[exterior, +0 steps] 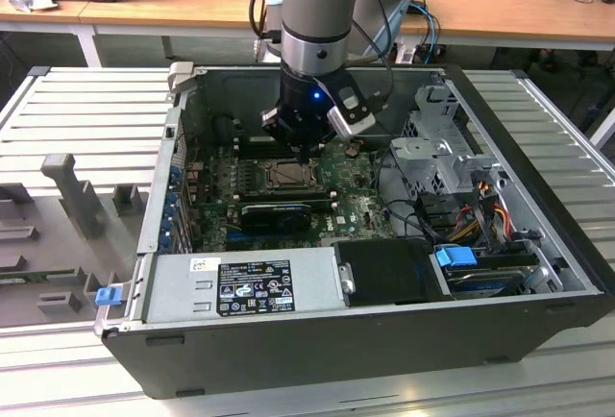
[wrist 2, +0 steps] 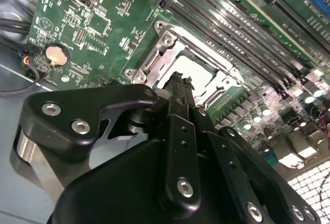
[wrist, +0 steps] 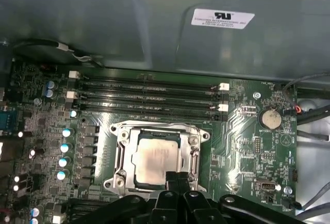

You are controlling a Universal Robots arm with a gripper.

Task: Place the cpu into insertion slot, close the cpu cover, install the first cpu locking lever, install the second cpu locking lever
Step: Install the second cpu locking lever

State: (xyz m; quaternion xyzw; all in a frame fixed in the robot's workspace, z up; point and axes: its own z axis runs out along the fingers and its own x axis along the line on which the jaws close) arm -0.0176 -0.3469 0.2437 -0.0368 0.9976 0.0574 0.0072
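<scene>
Cpu (wrist: 155, 161) sat flat in insertion slot (wrist: 119, 154) on green motherboard (wrist: 242, 141), inside open computer case (exterior: 538, 196). Cpu cover (wrist: 195, 149) lay down around chip, framing it. Gripper (wrist: 178, 178) hovered just over slot's edge, fingers pressed together, holding nothing. Memory slots (wrist: 149, 97) ran beside socket; round coin battery (wrist: 269, 118) lay well apart.

I am holding the arm (exterior: 322, 13) upright, wrist pointing straight down; my gripper (wrist: 178, 176) is hanging low with its black fingers (wrist 2: 180, 92) pressed together, gripping nothing.
</scene>
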